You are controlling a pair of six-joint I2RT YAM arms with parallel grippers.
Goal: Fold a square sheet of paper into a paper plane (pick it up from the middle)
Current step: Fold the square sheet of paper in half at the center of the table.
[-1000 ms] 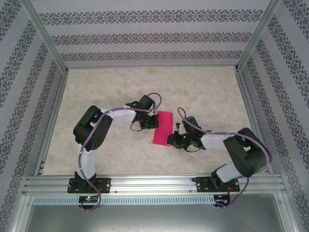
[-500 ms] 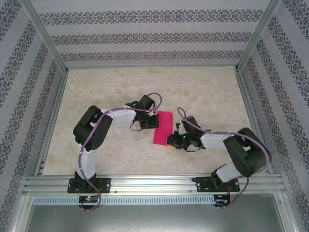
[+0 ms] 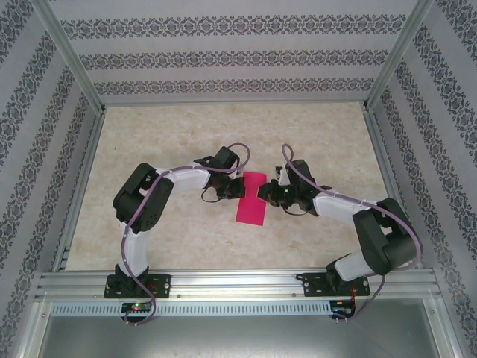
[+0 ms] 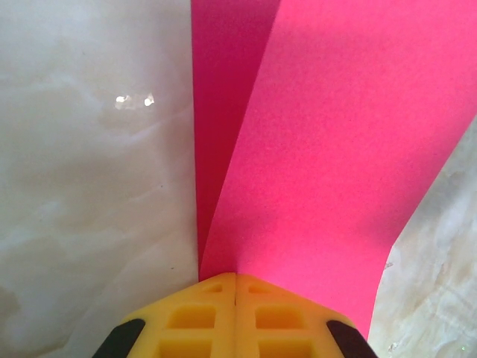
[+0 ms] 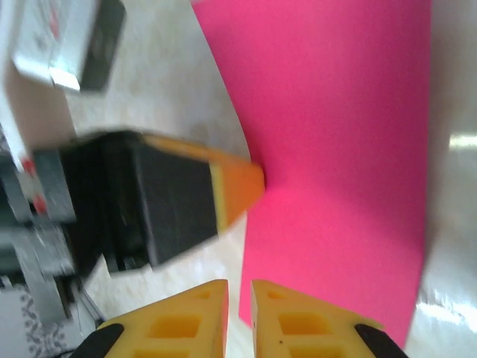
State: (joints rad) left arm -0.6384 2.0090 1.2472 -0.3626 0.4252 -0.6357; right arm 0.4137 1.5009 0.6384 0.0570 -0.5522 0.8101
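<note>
The square sheet of paper [image 3: 252, 198], bright magenta, lies mid-frame folded into a narrow slanted strip, top layer bowing up off the lower one

Lab test cell: aluminium frame [image 3: 238, 284], patterned walls [image 3: 238, 60].

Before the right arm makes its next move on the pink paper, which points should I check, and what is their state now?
1. Left gripper shut on the sheet: ok.
2. Right gripper empty, jaws slightly apart: ok.
3. Right gripper close to the sheet's edge: ok.
4. Folded layers lying flush: not ok, they part beside the left grip.
5. Crease pressed sharp: cannot tell.
</note>
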